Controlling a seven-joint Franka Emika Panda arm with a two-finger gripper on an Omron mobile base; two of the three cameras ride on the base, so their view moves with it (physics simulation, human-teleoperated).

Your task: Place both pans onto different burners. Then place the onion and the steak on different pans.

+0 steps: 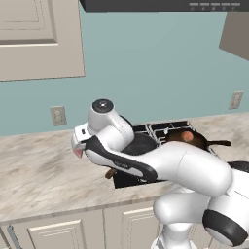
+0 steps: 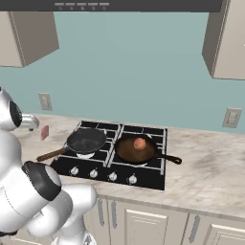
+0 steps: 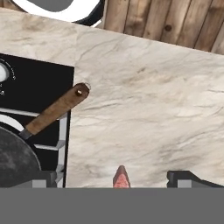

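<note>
Gripper (image 3: 113, 177) spread wide, steak (image 3: 121, 177) sitting between the fingertips, gripped or not I can't tell. Looks light, soft, slick: pinch across the flat faces mid-slab. Black pan (image 3: 17, 159) just beside, empty; onion (image 2: 139, 143) already in reddish pan (image 2: 135, 149).

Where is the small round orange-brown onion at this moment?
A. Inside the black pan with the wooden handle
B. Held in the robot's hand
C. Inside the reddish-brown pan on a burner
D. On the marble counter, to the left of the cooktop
C: in the right base view the small round orange-brown onion lies inside the reddish-brown round pan, which sits on a burner of the black cooktop.
</note>
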